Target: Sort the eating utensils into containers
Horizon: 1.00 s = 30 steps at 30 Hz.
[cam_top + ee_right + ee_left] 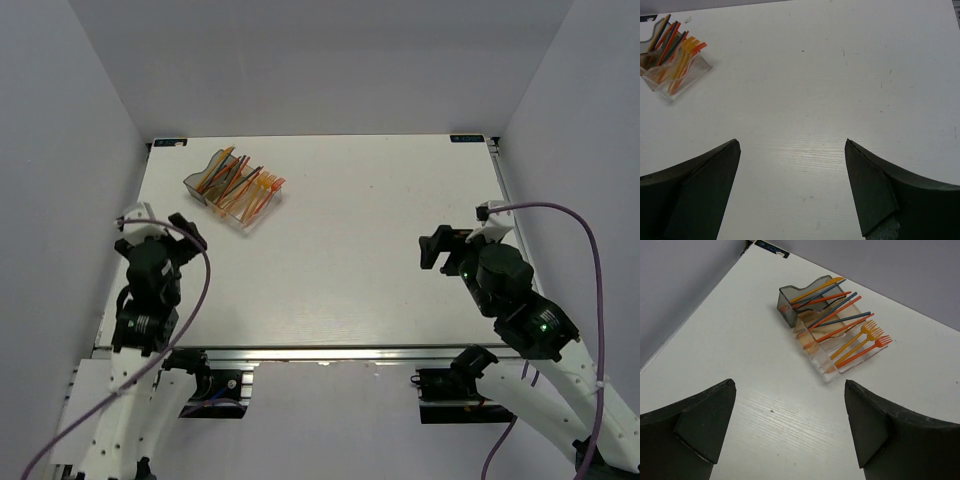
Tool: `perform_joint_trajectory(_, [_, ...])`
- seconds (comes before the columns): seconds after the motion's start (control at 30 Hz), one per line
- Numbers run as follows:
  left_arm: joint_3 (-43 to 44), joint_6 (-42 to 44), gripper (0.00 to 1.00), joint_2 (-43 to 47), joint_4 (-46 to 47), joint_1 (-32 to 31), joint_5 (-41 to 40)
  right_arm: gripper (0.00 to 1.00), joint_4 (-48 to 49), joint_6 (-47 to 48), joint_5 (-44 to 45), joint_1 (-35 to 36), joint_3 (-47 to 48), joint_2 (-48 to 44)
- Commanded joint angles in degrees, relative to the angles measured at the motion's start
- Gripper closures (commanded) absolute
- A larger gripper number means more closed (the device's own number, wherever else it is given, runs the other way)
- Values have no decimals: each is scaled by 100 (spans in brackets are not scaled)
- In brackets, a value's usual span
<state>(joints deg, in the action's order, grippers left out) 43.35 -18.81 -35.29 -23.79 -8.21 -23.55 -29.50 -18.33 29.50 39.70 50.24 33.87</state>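
Observation:
The containers (233,190) are a joined row of three small translucent bins at the table's back left, smoky grey, amber and clear. They also show in the left wrist view (827,325) and the right wrist view (671,62). The eating utensils (840,315) lie inside them: orange and blue-grey pieces in the grey and amber bins, orange forks (862,342) in the clear bin. My left gripper (170,232) is open and empty at the near left, short of the bins. My right gripper (442,250) is open and empty at the near right, above bare table.
The white table (370,250) is walled by grey panels on the left, back and right. Small dark markers sit at its back corners (168,142). Purple cables loop over both arms.

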Motion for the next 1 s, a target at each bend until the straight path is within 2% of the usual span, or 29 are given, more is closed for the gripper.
perform_joint_trajectory(0.0, [-484, -35, 2, 793, -134, -5, -114, 11, -214, 172, 135, -24, -294, -249])
perform_joint_trajectory(0.07, [-766, -219, 2, 1319, -100, -5, -115, 11, -328, 49, 144, -15, -409, -354])
perform_joint_trajectory(0.17, [-749, -237, 2, 1525, -99, -23, -245, 11, -408, -48, 109, -15, -646, -407])
perform_joint_trajectory(0.4, [-705, -378, 2, 1130, -266, -120, -553, 11, -425, -180, -189, -15, -744, -346])
perform_joint_trajectory(0.97, [-802, -475, 2, 1323, -258, -173, -783, 11, -320, -259, -330, -24, -726, -249])
